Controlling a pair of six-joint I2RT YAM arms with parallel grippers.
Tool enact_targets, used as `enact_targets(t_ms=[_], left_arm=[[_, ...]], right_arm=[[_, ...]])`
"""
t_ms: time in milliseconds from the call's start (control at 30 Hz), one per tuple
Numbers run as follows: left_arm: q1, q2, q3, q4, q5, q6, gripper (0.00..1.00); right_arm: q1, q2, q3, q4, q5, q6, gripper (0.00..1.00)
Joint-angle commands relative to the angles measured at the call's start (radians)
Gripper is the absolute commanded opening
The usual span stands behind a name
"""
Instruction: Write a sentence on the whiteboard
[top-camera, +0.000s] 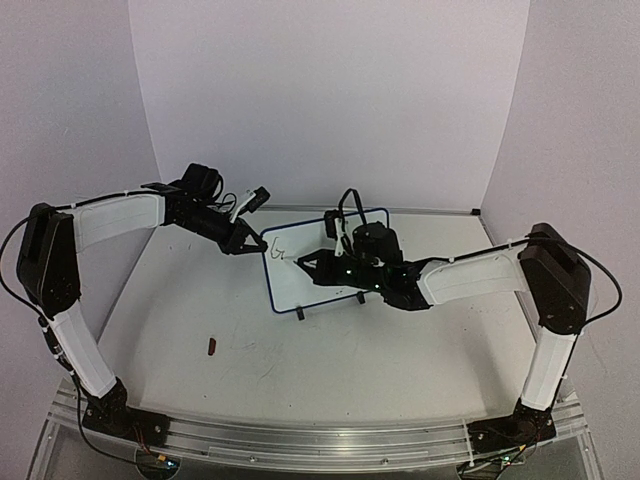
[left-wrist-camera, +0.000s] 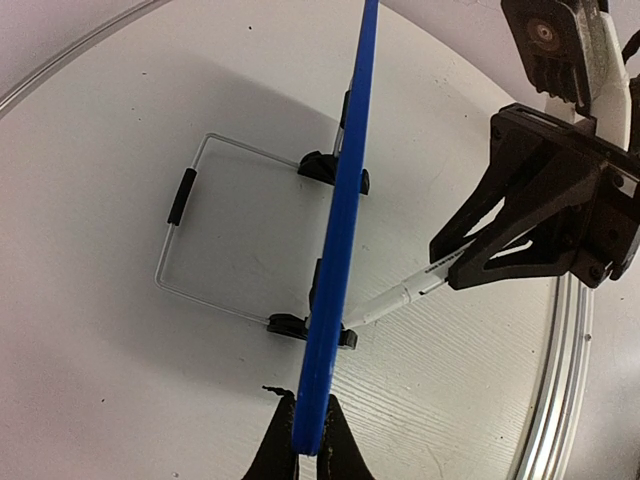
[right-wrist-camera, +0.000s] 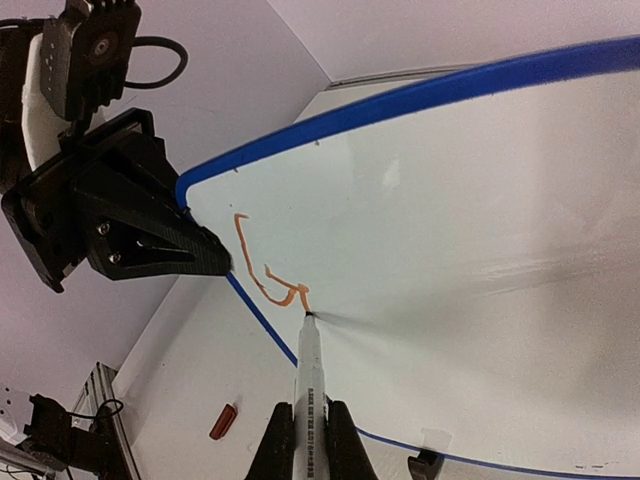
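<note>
The whiteboard (top-camera: 295, 288) stands upright mid-table, white with a blue rim. My left gripper (top-camera: 254, 245) is shut on its upper left edge; the left wrist view shows the blue rim (left-wrist-camera: 340, 220) pinched between my fingertips (left-wrist-camera: 312, 440). My right gripper (top-camera: 312, 263) is shut on a white marker (right-wrist-camera: 308, 375) whose tip touches the board face. The writing (right-wrist-camera: 262, 272) is a single orange G-like stroke near the top left corner, faint from above (top-camera: 279, 246). No other letters show.
A red marker cap (top-camera: 211, 347) lies on the table left of the board, also in the right wrist view (right-wrist-camera: 223, 421). A wire stand (left-wrist-camera: 180, 195) and black feet (left-wrist-camera: 332, 167) sit behind the board. The table's metal rail (left-wrist-camera: 560, 380) runs nearby.
</note>
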Motion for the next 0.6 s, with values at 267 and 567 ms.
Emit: enact_targets(t_ms=[267,567], left_arm=[[-0.012,0.032,0.007,-0.046,-0.081,0.031,0.00],[-0.012,0.035,0.008,-0.047,-0.083,0.032,0.00]], right_arm=[[-0.012,-0.135,-0.040,0.023,-0.069,-0.038,0.00],[-0.013,-0.147,-0.021,-0.067,0.032,-0.080,0.00]])
